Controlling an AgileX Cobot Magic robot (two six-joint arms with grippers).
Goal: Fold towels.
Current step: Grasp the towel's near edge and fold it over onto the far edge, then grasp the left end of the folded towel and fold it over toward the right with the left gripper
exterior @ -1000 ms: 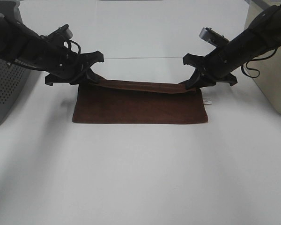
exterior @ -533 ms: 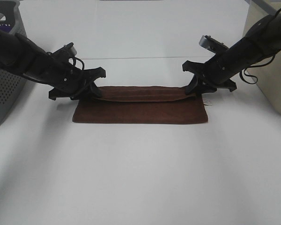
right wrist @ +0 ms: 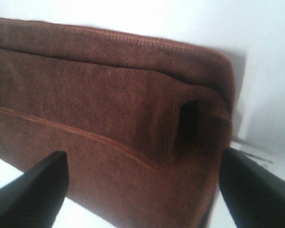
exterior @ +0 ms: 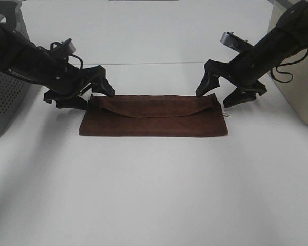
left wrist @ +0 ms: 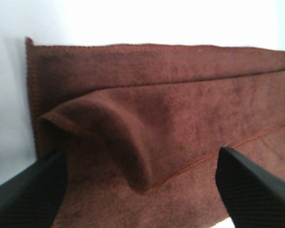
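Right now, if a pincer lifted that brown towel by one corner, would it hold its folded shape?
Probably not: the towel looks floppy, its top layer sagging and bulging at the ends. Its terry pile looks grippy, so a push would likely bunch it.

White tabletop (exterior: 154,195), grey perforated basket (exterior: 2,107) L edge, beige bin (exterior: 303,102) R edge, glare far end

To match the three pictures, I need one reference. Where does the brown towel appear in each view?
Exterior high: the towel lies at the middle of the table, between the left hand and the right hand.
Left wrist: the towel fills most of the picture.
Right wrist: the towel fills most of the picture.
Shared landmark: the loose top fold with its stitched hem.
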